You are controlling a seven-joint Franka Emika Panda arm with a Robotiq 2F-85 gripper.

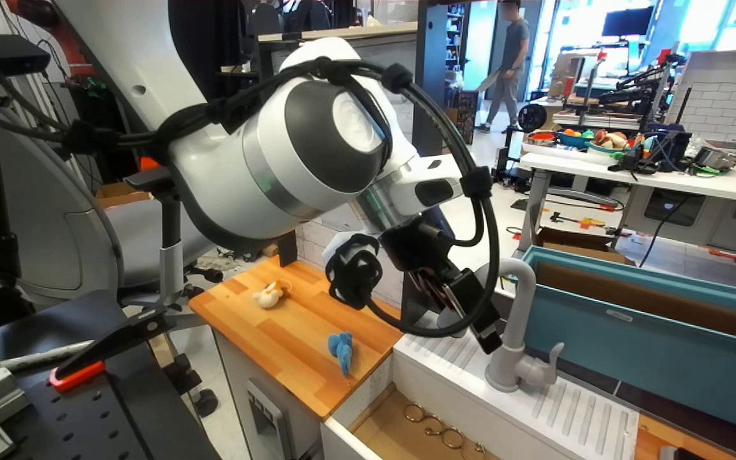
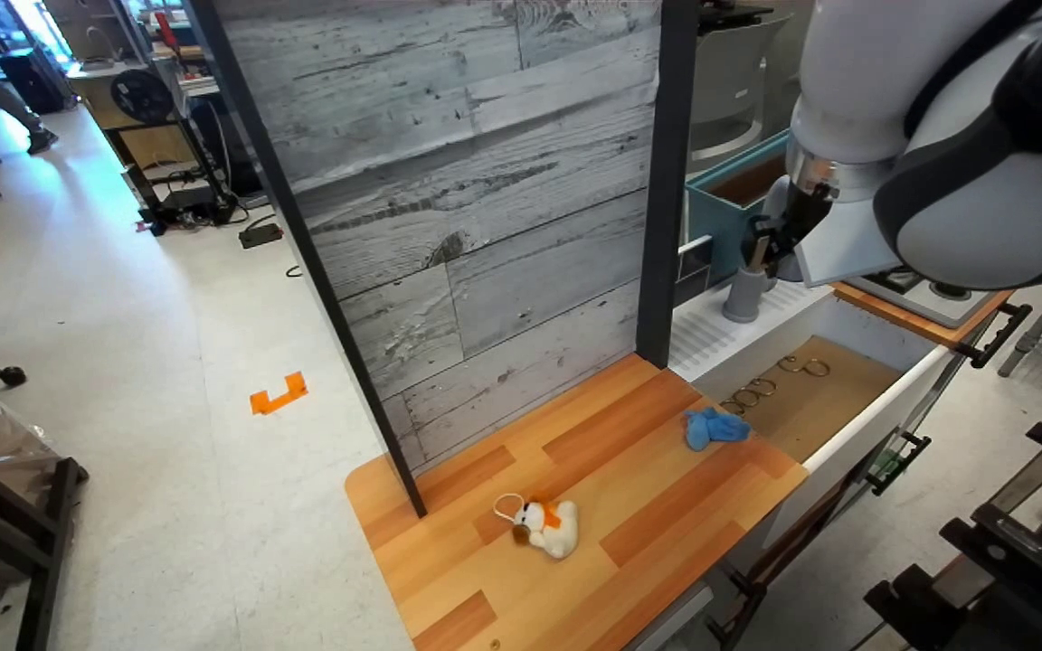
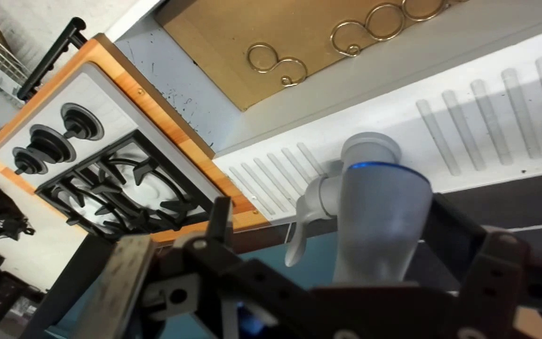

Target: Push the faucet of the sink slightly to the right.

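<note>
The light grey arched faucet (image 1: 522,300) stands on the white rim of the sink (image 1: 444,361). In an exterior view its lower part (image 2: 743,297) shows, with the upper part mostly behind the arm. In the wrist view the faucet's spout (image 3: 379,221) fills the middle, its handle pointing to the lower left. My gripper (image 3: 332,207) is open, one finger on each side of the spout. The right finger is close against the spout; I cannot tell whether it touches. The left finger is well apart. In both exterior views the gripper (image 1: 490,335) (image 2: 761,251) is beside the faucet.
Gold rings (image 1: 432,425) lie in the tan basin. A blue toy (image 2: 714,428) and a white plush toy (image 2: 553,526) lie on the orange wooden countertop (image 2: 639,579). A teal bin (image 1: 649,358) stands behind the faucet. A stove (image 3: 111,179) and a grey wall panel (image 2: 485,226) flank the sink.
</note>
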